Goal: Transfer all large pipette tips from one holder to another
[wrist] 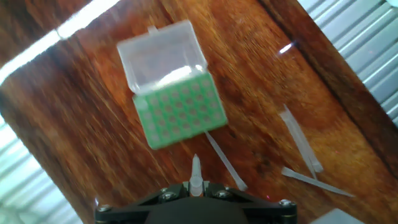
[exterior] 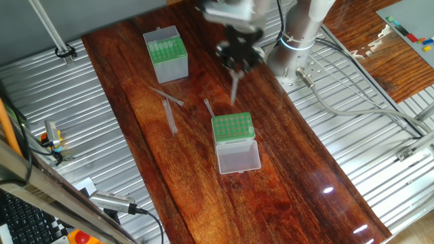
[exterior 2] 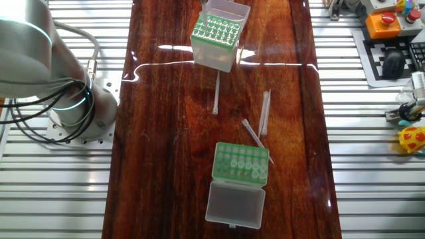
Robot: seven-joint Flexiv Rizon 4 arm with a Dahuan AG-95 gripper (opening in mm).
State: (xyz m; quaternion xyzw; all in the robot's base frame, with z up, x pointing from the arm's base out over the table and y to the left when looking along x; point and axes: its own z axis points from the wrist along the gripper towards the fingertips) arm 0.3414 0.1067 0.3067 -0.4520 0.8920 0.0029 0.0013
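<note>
A robotics lab bench: wooden tabletop on ribbed metal decking, emergency-stop button, loose cables.

One box sits mid-table, its lid lying open flat on the near side. The other box stands well apart toward the far end. Between them four loose tips lie on the table, one just beside the first box.

Dark wooden table: two tall translucent boxes with green racks, lids open; four loose pipette tips.
</note>
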